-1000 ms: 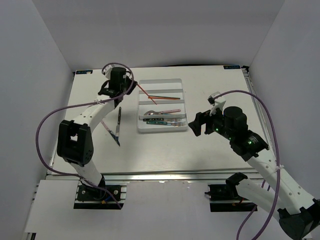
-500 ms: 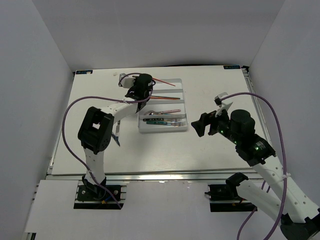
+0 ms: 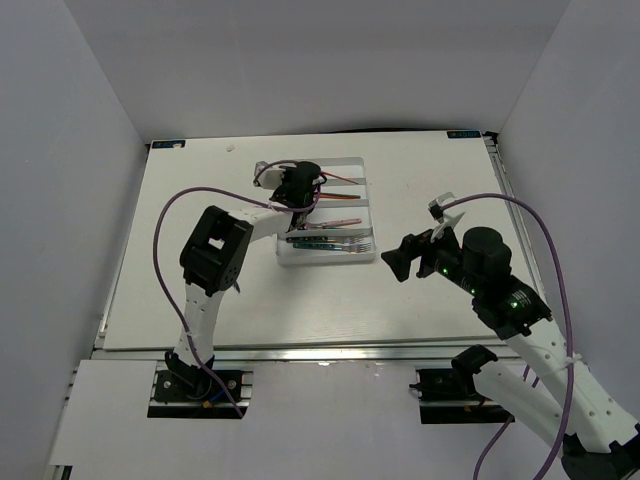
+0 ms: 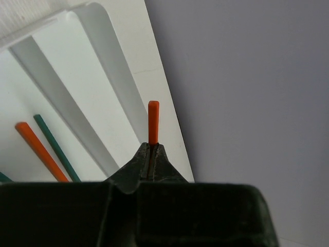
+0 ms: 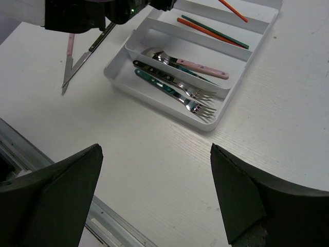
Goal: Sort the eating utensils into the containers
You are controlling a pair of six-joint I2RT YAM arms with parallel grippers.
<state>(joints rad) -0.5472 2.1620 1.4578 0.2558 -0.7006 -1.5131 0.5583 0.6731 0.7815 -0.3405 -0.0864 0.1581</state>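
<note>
My left gripper point(image 3: 302, 186) hangs over the far left part of the white tray point(image 3: 330, 260). It is shut on an orange-red chopstick point(image 4: 153, 119), which sticks out over the far compartments point(image 3: 343, 178). In the left wrist view the jaws point(image 4: 152, 146) are pinched on that stick. An orange and a green chopstick point(image 5: 212, 31) lie in one compartment. A pink-handled spoon point(image 5: 195, 66) and forks point(image 5: 177, 86) lie in the nearer ones. My right gripper point(image 3: 400, 262) is open and empty, right of the tray above bare table point(image 5: 155, 154).
Two knives, one pink-handled point(image 5: 69, 59) and one dark-handled point(image 5: 96, 47), lie crossed on the table left of the tray point(image 5: 115, 77). The left arm point(image 5: 97, 13) reaches over that corner. White walls enclose the table on three sides.
My left gripper has swung right and down, from the far left corner of the tray to over its far compartments, with the orange chopstick in it. My right gripper has drawn back slightly toward the near edge.
</note>
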